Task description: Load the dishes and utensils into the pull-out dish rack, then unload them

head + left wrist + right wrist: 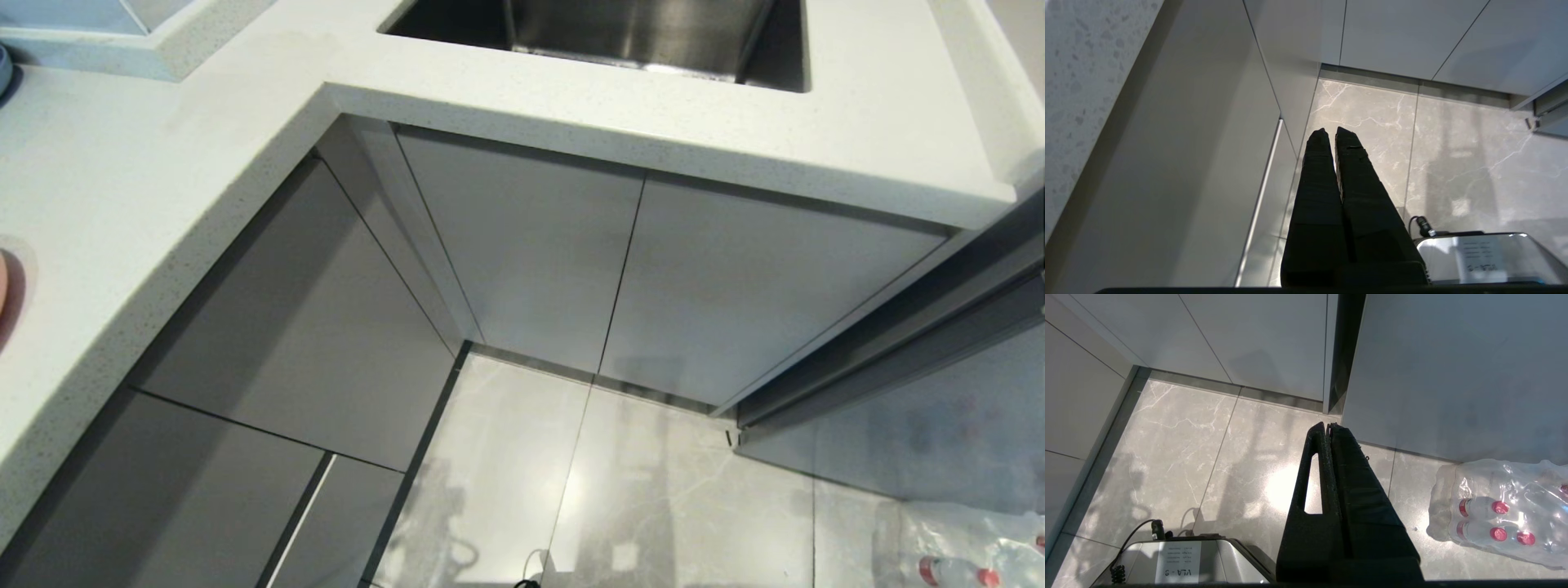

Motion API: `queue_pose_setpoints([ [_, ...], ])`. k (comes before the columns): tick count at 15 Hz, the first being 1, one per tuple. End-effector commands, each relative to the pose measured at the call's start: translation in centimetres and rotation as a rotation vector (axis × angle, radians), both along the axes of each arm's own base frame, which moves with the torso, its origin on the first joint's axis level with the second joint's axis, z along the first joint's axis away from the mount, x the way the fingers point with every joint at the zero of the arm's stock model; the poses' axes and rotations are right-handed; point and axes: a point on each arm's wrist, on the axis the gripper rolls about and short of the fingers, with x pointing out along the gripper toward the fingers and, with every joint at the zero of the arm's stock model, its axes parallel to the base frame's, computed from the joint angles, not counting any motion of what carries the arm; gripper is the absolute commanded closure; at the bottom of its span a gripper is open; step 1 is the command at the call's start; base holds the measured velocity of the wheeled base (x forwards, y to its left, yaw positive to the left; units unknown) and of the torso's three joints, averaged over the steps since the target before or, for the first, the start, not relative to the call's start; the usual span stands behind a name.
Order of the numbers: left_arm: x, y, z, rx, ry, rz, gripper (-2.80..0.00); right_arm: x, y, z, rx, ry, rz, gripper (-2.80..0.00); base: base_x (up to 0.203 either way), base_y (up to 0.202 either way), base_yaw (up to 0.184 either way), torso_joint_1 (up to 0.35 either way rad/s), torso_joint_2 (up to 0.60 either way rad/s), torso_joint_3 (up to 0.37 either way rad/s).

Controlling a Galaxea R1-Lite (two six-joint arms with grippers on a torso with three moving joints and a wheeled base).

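Both arms hang low, out of the head view. Left gripper (1330,136) has its fingers pressed together, holding nothing, pointing down at the marble floor (1453,163) just beside the cabinet fronts (1208,163). Right gripper (1327,426) is likewise closed and empty, over the floor, with a shrink-wrapped pack of bottles (1498,506) lying near it on the robot's right. The robot base (1184,559) shows under both wrists.

Further out: the pull-out dish rack is not visible. Every drawer front is flush and closed, so which front carries it cannot be told. Likely candidates are the lower fronts under the left counter run (245,343).

Farthest and highest: white countertop (122,204) with a sliver of the pink oval plate (6,286) at the head view's left edge, up and to the left of both grippers. Left arm is nearer. Bowl, chopsticks and spoon are out of view. Sink (637,33) sits at top center.

Judgement: task at its end; no drawer need open any more. The counter overhang stands between the low grippers and the plate.
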Motion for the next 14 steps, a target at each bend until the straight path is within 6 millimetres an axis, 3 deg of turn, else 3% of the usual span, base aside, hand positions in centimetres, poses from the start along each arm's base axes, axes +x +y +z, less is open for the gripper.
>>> queue_pose_setpoints([
  [1, 0.01, 0.0, 0.01, -0.013, 0.001, 0.001, 0.0, 0.02, 0.0, -0.04, 0.0, 0.002, 0.0, 0.0, 0.0, 0.0, 0.0, 0.0, 0.0, 0.0],
  [14, 0.01, 0.0, 0.02, -0.053, 0.0, 0.002, 0.0, 0.02, 0.0, -0.05, 0.001, 0.003, 0.0, 0.0, 0.0, 0.0, 0.0, 0.0, 0.0, 0.0],
])
